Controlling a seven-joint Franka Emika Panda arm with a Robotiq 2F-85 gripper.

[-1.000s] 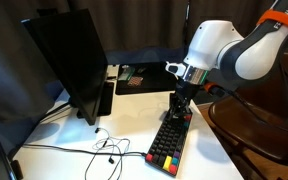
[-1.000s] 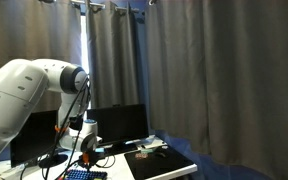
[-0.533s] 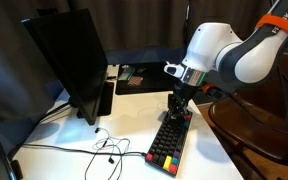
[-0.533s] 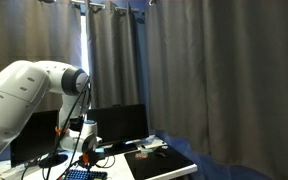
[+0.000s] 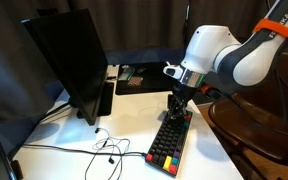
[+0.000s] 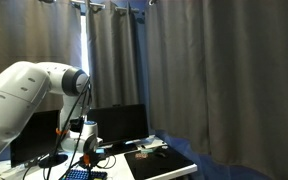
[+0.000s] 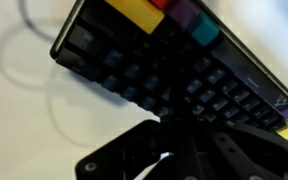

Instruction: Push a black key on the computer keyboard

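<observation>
The computer keyboard (image 5: 169,142) lies on the white table, narrow, with black keys and coloured keys at its near end. It also shows at the bottom of an exterior view (image 6: 79,174). My gripper (image 5: 177,110) points down at a slant onto the keyboard's far half, with its fingers together. It also shows in an exterior view (image 6: 87,152). In the wrist view the keyboard (image 7: 134,55) fills the upper part, with yellow, purple and teal keys along its top edge. The dark gripper (image 7: 174,118) rests on or just above the black keys; contact cannot be told.
A black monitor (image 5: 69,65) stands beside the keyboard, also seen in an exterior view (image 6: 114,125). Thin cables (image 5: 104,150) trail over the white table (image 5: 134,110). Small items lie on a dark mat (image 5: 136,76) at the back. Dark curtains (image 6: 204,70) hang behind.
</observation>
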